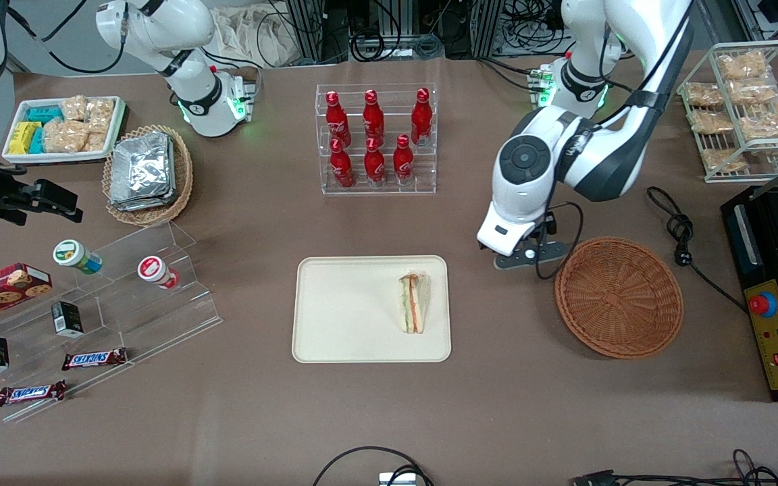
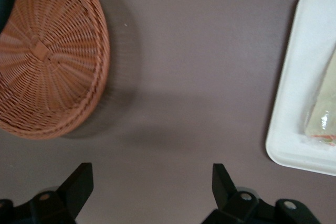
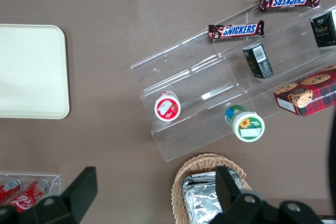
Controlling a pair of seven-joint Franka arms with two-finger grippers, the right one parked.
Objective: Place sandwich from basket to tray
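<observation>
Black fingers of the gripper stand wide apart with nothing between them, above bare brown table between the basket and the tray. Neither rim touches the gripper. Toward the working arm's end of the tray, just inside its rim, lies the sandwich, clear of all 4 edges

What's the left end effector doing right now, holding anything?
Left end effector: open, holding nothing, above the bare table between the basket and the tray. The sandwich lies on the tray.
</observation>
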